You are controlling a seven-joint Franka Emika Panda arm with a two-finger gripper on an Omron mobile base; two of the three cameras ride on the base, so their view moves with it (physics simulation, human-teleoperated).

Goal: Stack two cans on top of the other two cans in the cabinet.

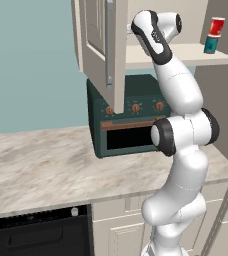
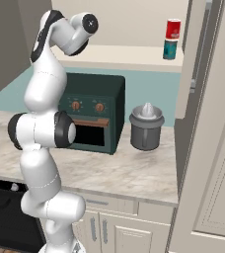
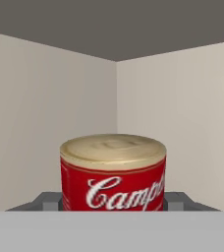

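Cabinet (image 1: 101,45) corner behind red can (image 3: 113,172); hand (image 3: 113,201) grips it.

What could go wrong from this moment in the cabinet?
The red can sits between the gripper fingers, but their tips are hidden, so grip security is unclear; it might slip. On the shelf, another red can already tops the teal can, and a careless arm swing could topple that stack.

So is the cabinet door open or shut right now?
Open: the cabinet door swings out, baring the shelf with a red can stacked on a teal can.
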